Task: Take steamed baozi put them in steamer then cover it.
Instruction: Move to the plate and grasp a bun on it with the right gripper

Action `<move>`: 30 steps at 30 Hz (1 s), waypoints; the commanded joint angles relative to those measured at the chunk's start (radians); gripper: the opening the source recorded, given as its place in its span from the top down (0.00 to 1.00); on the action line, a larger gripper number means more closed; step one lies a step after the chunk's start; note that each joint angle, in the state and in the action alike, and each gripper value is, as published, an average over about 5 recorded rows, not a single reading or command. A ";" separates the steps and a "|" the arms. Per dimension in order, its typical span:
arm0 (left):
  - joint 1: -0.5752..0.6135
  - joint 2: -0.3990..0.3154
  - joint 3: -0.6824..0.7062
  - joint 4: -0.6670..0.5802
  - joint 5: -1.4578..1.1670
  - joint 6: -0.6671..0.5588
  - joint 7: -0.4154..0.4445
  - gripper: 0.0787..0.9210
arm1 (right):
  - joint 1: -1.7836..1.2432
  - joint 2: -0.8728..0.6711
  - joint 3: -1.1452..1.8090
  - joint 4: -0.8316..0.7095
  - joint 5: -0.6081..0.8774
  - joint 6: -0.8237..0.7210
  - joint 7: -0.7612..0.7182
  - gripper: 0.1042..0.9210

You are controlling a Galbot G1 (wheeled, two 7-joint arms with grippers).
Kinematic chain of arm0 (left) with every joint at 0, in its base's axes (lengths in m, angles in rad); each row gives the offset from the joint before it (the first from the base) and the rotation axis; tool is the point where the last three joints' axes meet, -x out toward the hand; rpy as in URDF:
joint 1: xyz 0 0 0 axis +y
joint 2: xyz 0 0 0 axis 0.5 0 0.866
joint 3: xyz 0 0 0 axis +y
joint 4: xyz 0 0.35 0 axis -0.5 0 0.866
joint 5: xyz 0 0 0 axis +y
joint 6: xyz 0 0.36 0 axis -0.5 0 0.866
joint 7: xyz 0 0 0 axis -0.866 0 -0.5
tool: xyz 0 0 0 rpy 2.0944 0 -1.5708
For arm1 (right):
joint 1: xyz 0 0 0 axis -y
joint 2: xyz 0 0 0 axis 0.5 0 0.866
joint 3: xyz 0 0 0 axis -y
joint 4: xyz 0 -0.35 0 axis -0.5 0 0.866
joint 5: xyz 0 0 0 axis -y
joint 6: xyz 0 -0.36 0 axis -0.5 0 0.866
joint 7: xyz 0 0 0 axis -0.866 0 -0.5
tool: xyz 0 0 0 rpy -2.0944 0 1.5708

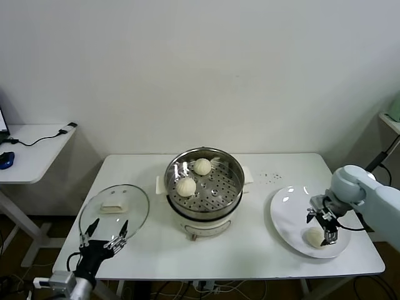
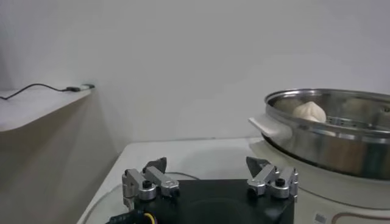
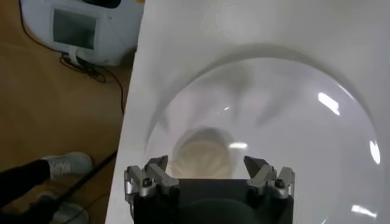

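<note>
The steel steamer (image 1: pixel 235 170) stands mid-table on its white base and holds two cream baozi (image 1: pixel 202 166) (image 1: pixel 185 186) on the perforated tray. One more baozi (image 1: pixel 314 237) lies on the white oval plate (image 1: pixel 284 212) at the right. My right gripper (image 1: pixel 323 226) hovers open just above that baozi; in the right wrist view the bun (image 3: pixel 203 157) sits between the spread fingers of the gripper (image 3: pixel 206 165), not touched. My left gripper (image 1: pixel 103 236) is open and empty at the table's front left, by the glass lid (image 1: pixel 128 215); in its wrist view (image 2: pixel 207 165) the steamer (image 2: pixel 332 137) is ahead.
The lid has a cream handle (image 1: pixel 115 205) and lies flat left of the steamer. A side desk (image 1: pixel 34 150) with a cable stands at far left. Small dark specks (image 1: pixel 270 177) lie on the table behind the plate. The table's front edge is close to both grippers.
</note>
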 commanded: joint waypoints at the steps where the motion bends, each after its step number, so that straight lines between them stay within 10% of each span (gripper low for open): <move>1: 0.002 0.004 0.000 -0.002 0.002 -0.001 -0.001 0.12 | -0.069 0.017 0.053 -0.042 -0.042 0.011 0.052 0.12; 22: 0.000 0.002 0.002 0.006 0.005 -0.001 0.000 0.12 | -0.091 0.034 0.076 -0.048 -0.079 0.004 0.057 0.13; 30: -0.002 0.002 0.003 0.008 0.006 -0.001 0.000 0.12 | -0.091 0.028 0.090 -0.048 -0.079 0.004 0.050 0.36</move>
